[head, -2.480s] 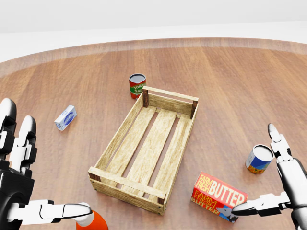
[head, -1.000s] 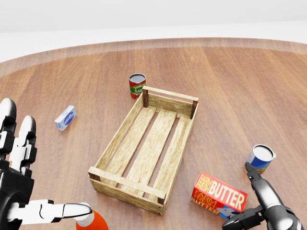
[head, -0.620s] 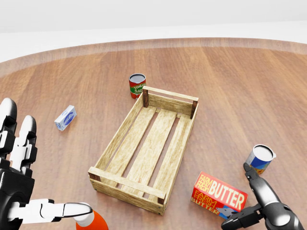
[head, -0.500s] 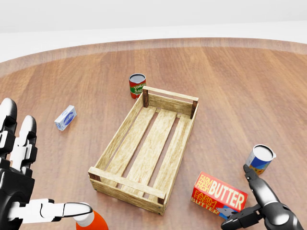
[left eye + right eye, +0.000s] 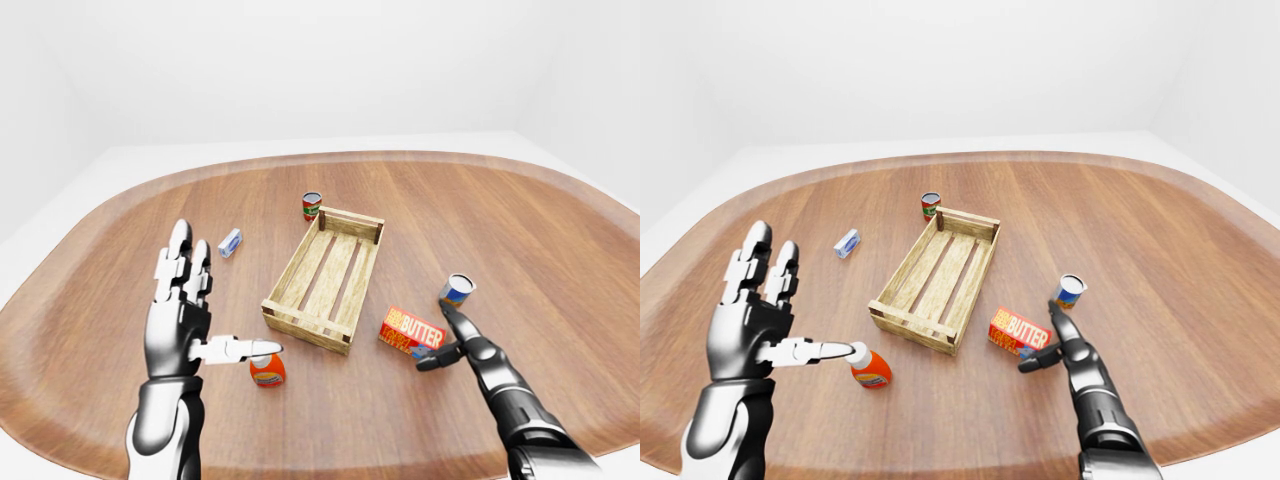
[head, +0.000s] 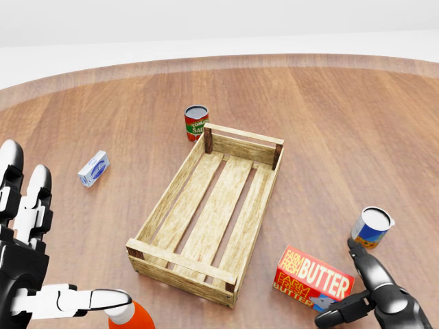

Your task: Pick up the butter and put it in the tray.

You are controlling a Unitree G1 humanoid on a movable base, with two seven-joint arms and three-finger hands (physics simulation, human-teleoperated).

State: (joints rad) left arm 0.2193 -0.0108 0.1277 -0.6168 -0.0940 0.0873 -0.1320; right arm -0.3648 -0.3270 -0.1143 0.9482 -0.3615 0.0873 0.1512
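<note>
None of the placing done yet. Butter (image 6: 313,278) lying flat on the table (image 6: 357,130), label up, just beside the tray's near right corner in the head view, outside its walls. Tray (image 6: 214,205) empty, slats bare, long axis running from lower left to upper right of that view.

Right robot hand (image 6: 367,291) down at the butter's right end: one dark finger reaching in under the box's lower right corner, touching or nearly so, another pointing up past the blue can (image 6: 371,227) close by. Fingers spread rather than wrapped, so open, no grip formed as far as can be told. Judged as the approach stage, just short of the grasp.

Left robot hand (image 5: 188,315) raised and splayed wide at the left of the left-eye view, well apart from the butter, thumb tip by the cap of an orange bottle (image 5: 266,369) but holding nothing.

Also on the table: a red can (image 6: 195,123) just beyond the tray's far left corner, a small blue-and-white carton (image 6: 93,168) off to the left, both clear of any path between butter and tray.

Left to do, by judgement: close on the box, lift it over the near wall, set it on the slats, release. Short carry, with the blue can near enough to be knocked during the grasp.
</note>
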